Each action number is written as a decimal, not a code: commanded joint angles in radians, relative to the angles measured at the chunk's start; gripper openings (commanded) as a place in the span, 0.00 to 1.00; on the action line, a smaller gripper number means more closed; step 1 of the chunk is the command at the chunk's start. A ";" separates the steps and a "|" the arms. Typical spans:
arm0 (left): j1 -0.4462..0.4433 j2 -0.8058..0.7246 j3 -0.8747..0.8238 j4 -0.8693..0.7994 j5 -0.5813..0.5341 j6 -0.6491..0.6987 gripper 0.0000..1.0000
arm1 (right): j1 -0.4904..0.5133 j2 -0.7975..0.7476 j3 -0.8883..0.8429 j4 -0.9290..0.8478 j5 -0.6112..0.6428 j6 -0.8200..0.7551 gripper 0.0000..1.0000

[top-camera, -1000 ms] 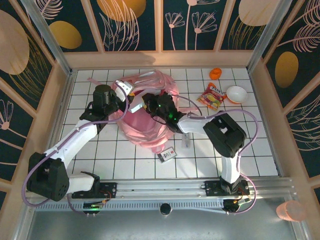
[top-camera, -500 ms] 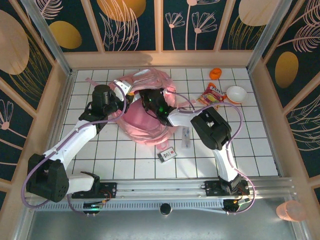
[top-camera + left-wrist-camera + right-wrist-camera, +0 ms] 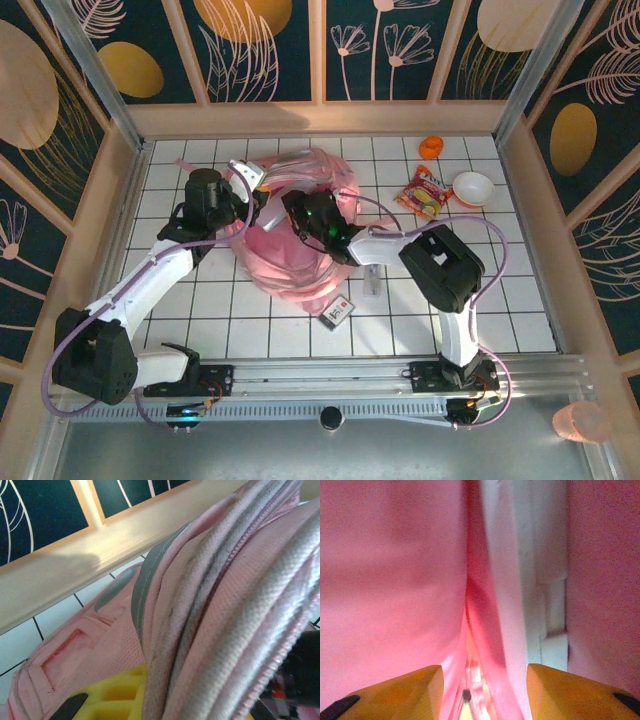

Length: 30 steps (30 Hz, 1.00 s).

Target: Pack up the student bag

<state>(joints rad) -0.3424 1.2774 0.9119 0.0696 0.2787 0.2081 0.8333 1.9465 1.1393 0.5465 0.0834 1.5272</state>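
student bag (image 3: 285, 268): I see it lying on the white tiled table (image 3: 250, 330), left of centre and toward the back, between my two arms.
fabric: soft pink cloth, slumped and creased into a rounded heap. Through the left wrist camera I read a coarse ribbed weave, grey piping and a zip line running along bundled folds.
table surface: glossy square tiles with dark grout lines.
left hand (image 3: 252, 196): clenched on the bag's upper rim, I think. Its yellow finger (image 3: 117, 700) sits under the gathered folds, which cover the pinch itself.
right hand (image 3: 298, 210): pushed into the bag's mouth and released, its yellow fingers (image 3: 402, 692) standing apart with nothing between them, only a pink crease beyond.
hard to make out: the right wrist camera gives me a blurred pink glow and a pale white strip, and I cannot say what that strip is.
hidden: from above, both arms cover part of the bag's top.
nearby: a flat crinkled snack packet (image 3: 425, 193) and a round white bowl (image 3: 473, 188) lie close together to the right. A small card-like box (image 3: 337, 311) sits just beside the bag's near edge.
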 commanded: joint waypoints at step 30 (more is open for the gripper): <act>-0.007 -0.053 0.067 0.197 0.076 -0.039 0.00 | 0.069 0.177 0.204 -0.155 0.012 -0.015 0.38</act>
<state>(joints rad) -0.3424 1.2774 0.9131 0.0708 0.2813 0.2031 0.9031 2.0926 1.2881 0.3923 0.0792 1.5246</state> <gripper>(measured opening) 0.133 0.390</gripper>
